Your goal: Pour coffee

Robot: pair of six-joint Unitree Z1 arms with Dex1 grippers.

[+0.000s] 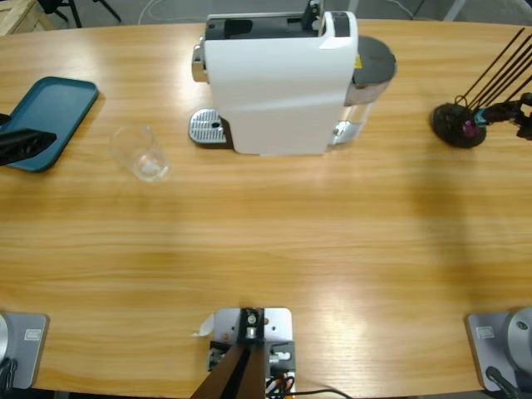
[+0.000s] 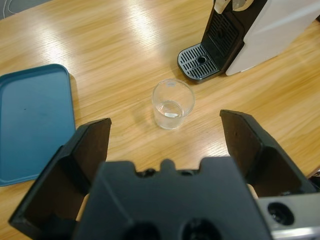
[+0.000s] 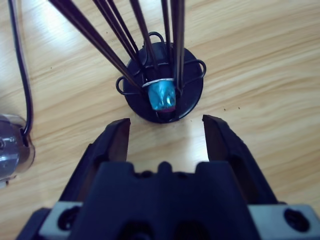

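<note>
A clear tumbler stands upright on the table, left of the white coffee machine and near its metal drip tray. It looks empty, and no coffee is in view. My left gripper is open, short of the tumbler and apart from it. At the far right, my right gripper is open in front of a black wire capsule stand. Two capsules rest at the stand's base.
A blue-green tray lies flat at the far left, beside my left gripper. The machine's clear water tank is on its right side. A black cable runs along the table left of the capsule stand.
</note>
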